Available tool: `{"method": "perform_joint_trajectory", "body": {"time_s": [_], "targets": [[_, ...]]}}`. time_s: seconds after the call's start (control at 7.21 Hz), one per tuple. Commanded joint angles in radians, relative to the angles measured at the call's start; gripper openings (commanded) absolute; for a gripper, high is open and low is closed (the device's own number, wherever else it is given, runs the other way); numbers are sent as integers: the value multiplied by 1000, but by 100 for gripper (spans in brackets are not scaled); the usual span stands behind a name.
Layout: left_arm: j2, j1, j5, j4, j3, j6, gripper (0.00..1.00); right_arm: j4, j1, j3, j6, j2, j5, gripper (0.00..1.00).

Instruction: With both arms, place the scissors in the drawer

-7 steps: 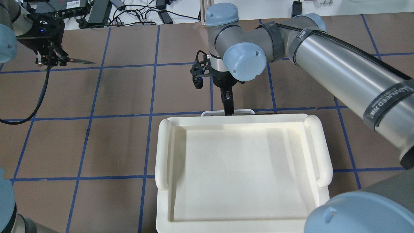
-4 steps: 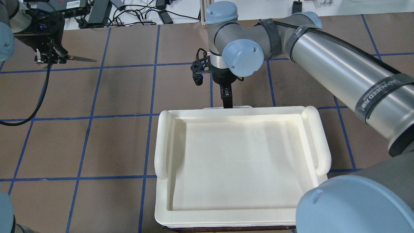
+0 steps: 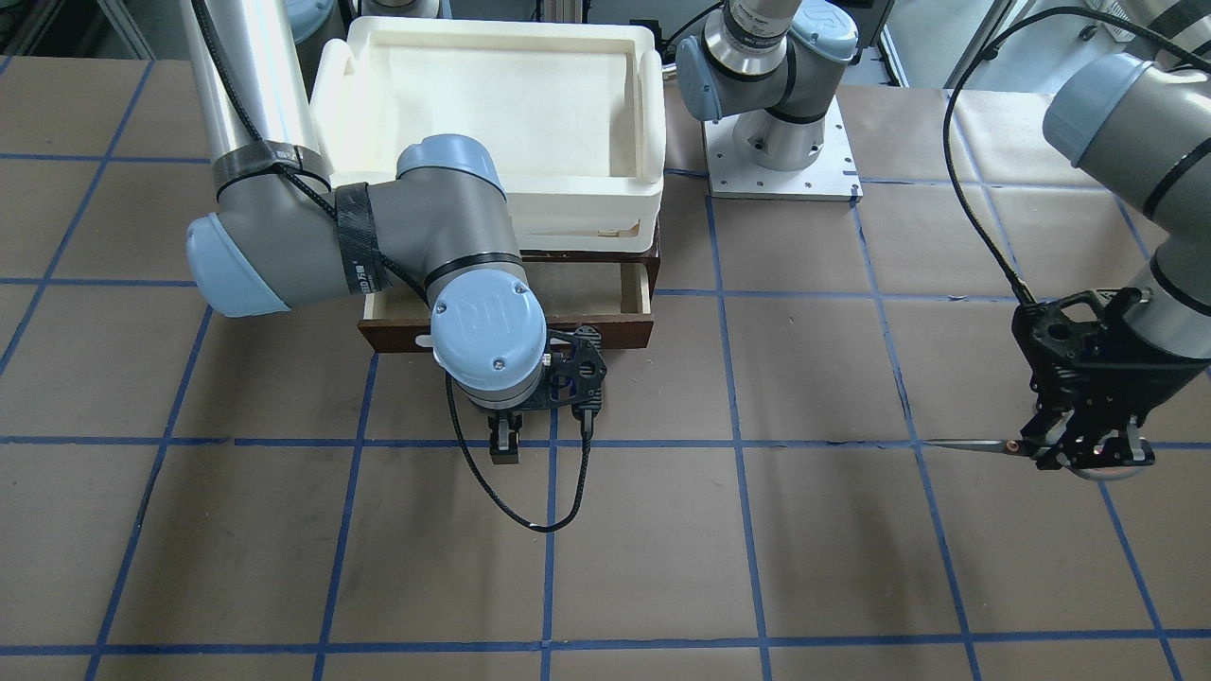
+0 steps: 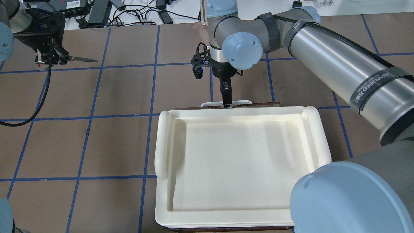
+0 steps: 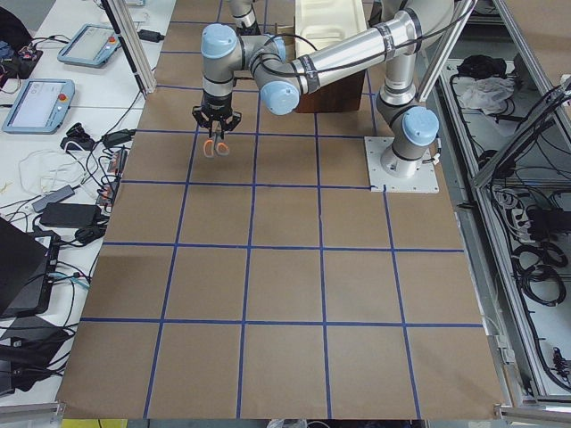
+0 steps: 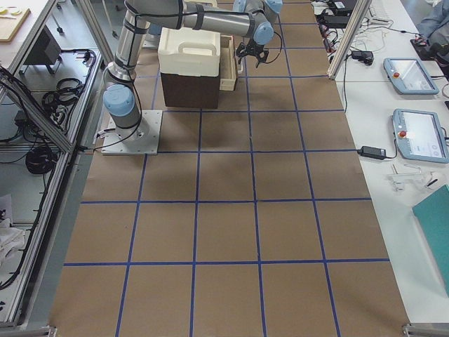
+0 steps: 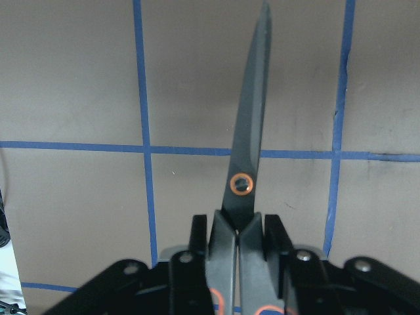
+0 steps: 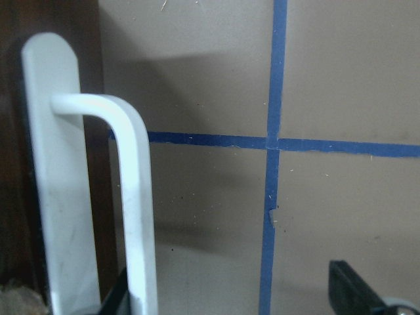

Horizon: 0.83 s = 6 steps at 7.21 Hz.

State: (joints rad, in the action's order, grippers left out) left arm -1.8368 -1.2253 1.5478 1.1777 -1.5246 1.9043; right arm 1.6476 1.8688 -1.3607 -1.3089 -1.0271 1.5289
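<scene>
My left gripper is shut on the handles of the scissors at the far left and holds them above the table, blades level and pointing toward the middle. In the left wrist view the closed blades and reddish pivot stick out past the fingers. The dark-brown drawer stands partly pulled out under the white foam tray, showing its pale interior. My right gripper is open and straddles the drawer's white loop handle, with one finger behind the bar.
The white foam tray sits on top of the drawer cabinet and hides most of it from above. Cables and power bricks lie along the far edge. An arm's base plate is beside the cabinet. A black cable hangs below my right wrist.
My right gripper has drawn back away from the cabinet with the handle, and the drawer's dark front now shows past the tray edge. The tray and cabinet slid slightly the same way. The left gripper rose slightly.
</scene>
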Motion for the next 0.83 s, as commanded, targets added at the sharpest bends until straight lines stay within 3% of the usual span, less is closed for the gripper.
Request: {"method": "perform_joint_trajectory", "body": {"time_s": [0.0, 0.69], "targets": [[-1, 0, 0, 0, 0, -4, 0, -3, -13, 21, -10, 13, 0, 100], [2, 1, 27, -10, -2, 5, 0, -2, -19, 78, -12, 50, -12, 100]]}}
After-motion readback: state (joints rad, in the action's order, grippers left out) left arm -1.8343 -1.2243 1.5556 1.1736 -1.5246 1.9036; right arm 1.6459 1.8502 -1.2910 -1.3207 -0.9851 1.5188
